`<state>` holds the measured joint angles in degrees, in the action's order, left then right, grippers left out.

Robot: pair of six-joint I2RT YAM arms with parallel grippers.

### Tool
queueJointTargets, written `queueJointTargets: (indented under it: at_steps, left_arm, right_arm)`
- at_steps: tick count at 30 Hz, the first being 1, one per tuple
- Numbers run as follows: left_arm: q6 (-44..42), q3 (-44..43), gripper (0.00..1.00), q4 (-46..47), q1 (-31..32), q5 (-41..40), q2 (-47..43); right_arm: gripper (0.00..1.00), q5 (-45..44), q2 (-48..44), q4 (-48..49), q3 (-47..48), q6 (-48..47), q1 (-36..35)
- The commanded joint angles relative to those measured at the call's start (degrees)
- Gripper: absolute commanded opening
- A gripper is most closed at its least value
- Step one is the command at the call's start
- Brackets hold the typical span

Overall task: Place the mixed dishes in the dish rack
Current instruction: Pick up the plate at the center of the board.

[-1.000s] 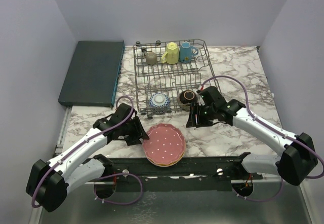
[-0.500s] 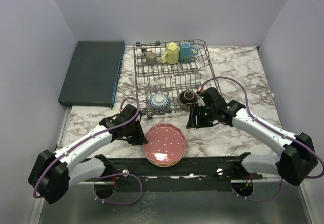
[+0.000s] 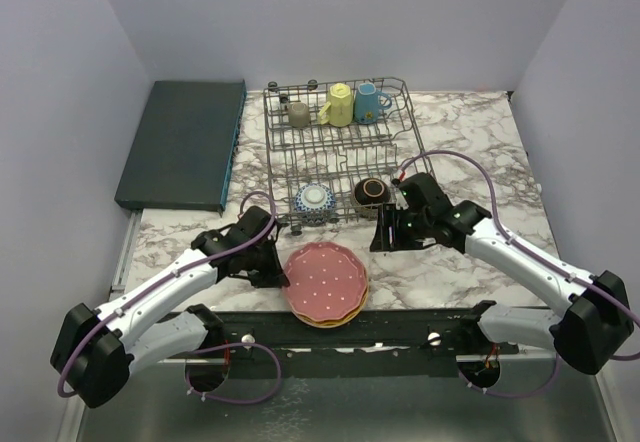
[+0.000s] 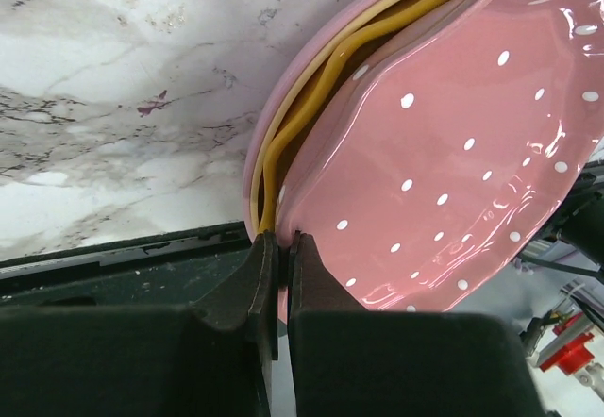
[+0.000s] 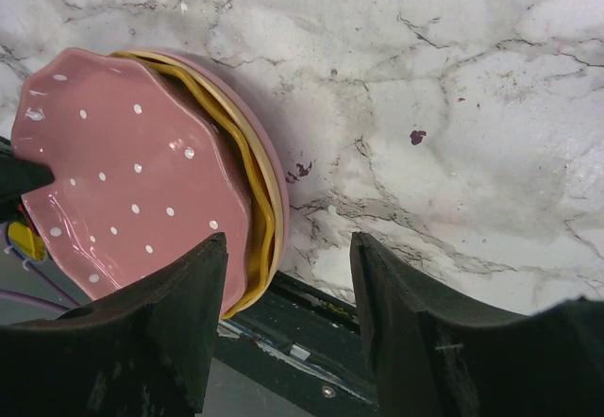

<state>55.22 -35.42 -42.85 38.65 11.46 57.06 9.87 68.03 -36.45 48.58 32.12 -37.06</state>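
A pink dotted plate [image 3: 325, 280] tops a stack at the table's near edge, over an orange plate [image 4: 283, 143] and a paler one. My left gripper [image 3: 274, 267] is shut on the pink plate's left rim [image 4: 280, 238]. My right gripper [image 3: 386, 232] is open and empty, hovering just right of the stack [image 5: 288, 247]. The dish rack [image 3: 340, 152] holds an olive-grey mug [image 3: 298, 114], a yellow mug [image 3: 340, 105], a blue mug [image 3: 370, 102], a blue bowl [image 3: 315, 200] and a brown bowl [image 3: 372, 193].
A flat dark teal slab [image 3: 183, 142] lies left of the rack. The marble table ends at a dark metal rail [image 3: 400, 327] just below the plate stack. Grey walls close in at the left, right and back.
My left gripper moved right to the pink plate's left rim and closed on it. My right gripper barely moved.
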Motion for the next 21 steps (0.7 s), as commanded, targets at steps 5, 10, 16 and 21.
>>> queueJointTargets:
  at_steps: [5, 10, 16, 21]
  left_arm:
    - [1.7, -4.8, 0.0, 1.0, -0.5, -3.9, -3.9]
    - [1.8, -5.2, 0.0, 1.0, -0.6, -4.7, -5.9]
    - [1.9, -5.7, 0.0, 1.0, -0.5, -3.3, -6.9]
    - [1.7, -5.5, 0.0, 1.0, -0.5, -1.9, -7.5]
  right_arm:
    - [0.61, -0.9, -2.4, -0.3, -1.7, 1.3, -0.3]
    - [0.61, -0.4, -2.9, 0.0, -1.8, 1.7, -0.3]
    - [0.62, 2.0, -4.4, 2.1, -2.8, 3.3, -0.3]
    - [0.63, 5.1, -5.2, 5.1, -4.5, 5.3, -0.2]
